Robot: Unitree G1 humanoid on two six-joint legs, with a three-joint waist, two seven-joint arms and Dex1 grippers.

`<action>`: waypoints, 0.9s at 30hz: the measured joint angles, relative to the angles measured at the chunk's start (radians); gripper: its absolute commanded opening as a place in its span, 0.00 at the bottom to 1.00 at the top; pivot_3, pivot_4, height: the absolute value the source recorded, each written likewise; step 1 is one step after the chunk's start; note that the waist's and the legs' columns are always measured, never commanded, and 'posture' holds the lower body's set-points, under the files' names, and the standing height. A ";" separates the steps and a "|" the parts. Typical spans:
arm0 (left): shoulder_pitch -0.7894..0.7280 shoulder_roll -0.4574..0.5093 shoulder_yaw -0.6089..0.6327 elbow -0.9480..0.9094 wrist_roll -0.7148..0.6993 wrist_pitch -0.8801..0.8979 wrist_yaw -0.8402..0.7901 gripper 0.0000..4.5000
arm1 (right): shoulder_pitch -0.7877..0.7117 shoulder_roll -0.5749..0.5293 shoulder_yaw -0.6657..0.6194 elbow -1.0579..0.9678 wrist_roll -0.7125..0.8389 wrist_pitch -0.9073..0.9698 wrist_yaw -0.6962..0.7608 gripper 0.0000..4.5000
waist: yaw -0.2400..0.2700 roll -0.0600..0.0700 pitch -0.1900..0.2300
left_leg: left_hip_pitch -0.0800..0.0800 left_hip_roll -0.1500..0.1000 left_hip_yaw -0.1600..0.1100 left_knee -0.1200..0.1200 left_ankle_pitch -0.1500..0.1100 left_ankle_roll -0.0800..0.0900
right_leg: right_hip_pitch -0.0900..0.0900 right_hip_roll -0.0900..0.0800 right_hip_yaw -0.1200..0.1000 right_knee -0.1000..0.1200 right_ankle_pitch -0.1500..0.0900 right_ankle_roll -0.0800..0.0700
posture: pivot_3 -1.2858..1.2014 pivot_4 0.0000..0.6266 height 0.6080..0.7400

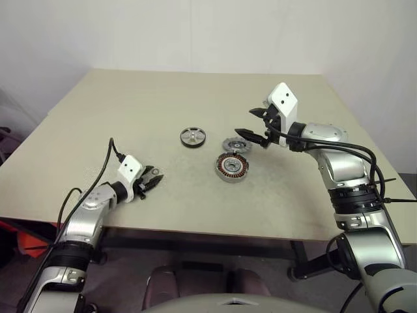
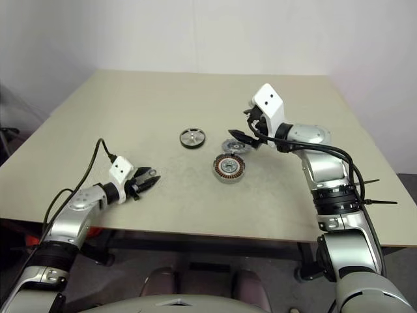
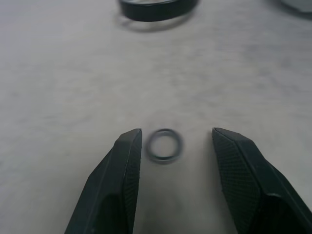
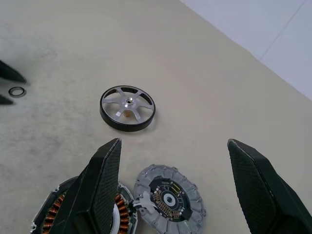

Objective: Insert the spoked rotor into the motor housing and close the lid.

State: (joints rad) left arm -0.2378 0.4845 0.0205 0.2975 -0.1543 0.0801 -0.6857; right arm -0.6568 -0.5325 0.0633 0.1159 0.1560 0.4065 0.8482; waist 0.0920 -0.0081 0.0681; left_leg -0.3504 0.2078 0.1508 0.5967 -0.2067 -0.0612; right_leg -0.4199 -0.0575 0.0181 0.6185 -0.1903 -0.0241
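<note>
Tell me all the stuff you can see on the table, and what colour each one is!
spoked rotor: one, black rim with a shiny silver spoked face, lying flat near the middle of the table, apart from the other parts.
lid: one, dull grey with a dark middle, lying flat beside the motor housing, under the right pincer.
motor housing: one, grey with copper-coloured coils inside, nearer the front edge than the lid.
small ring: one, dark grey, lying flat on the table between the left pincer's fingers, not gripped.
table: one, beige.
left pincer: one, black fingers, open, low over the small ring.
right pincer: one, black fingers, open wide, above the lid.
</note>
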 measured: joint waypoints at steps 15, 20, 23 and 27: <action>0.007 0.022 -0.018 -0.032 -0.002 0.039 -0.059 0.52 | -0.007 -0.001 0.000 0.007 0.000 -0.012 0.001 0.87 | 0.000 0.000 0.000 | -0.001 0.000 0.000 0.000 -0.001 0.001 | 0.000 0.000 0.000 -0.002 -0.001 -0.001 | 0.52 0.00 1.00; 0.019 0.028 -0.023 -0.066 -0.012 0.074 -0.092 0.52 | -0.007 -0.004 0.000 0.007 -0.002 -0.013 0.001 0.87 | 0.000 0.000 0.000 | -0.001 0.000 0.000 0.000 -0.001 0.001 | 0.000 0.000 0.000 -0.002 -0.001 -0.001 | 0.52 0.00 1.00; 0.019 0.028 -0.023 -0.067 -0.011 0.080 -0.090 0.52 | -0.007 -0.005 0.000 0.007 -0.002 -0.013 0.001 0.87 | 0.000 0.000 0.000 | -0.001 0.000 0.000 0.000 -0.001 0.001 | 0.000 0.000 0.000 -0.002 -0.001 -0.001 | 0.52 0.00 1.00; 0.022 0.028 -0.021 -0.068 -0.010 0.080 -0.084 0.52 | -0.007 -0.007 0.000 0.007 -0.002 -0.013 0.001 0.87 | 0.000 0.000 0.000 | -0.001 0.000 0.000 0.000 -0.001 0.001 | 0.000 0.000 0.000 -0.002 -0.001 -0.001 | 0.52 0.00 1.00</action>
State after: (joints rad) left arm -0.2157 0.5126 -0.0009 0.2294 -0.1642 0.1601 -0.7696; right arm -0.6637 -0.5398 0.0636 0.1232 0.1542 0.3932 0.8490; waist 0.0924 -0.0081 0.0681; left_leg -0.3513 0.2076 0.1509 0.5964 -0.2074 -0.0600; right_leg -0.4200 -0.0576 0.0180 0.6168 -0.1911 -0.0249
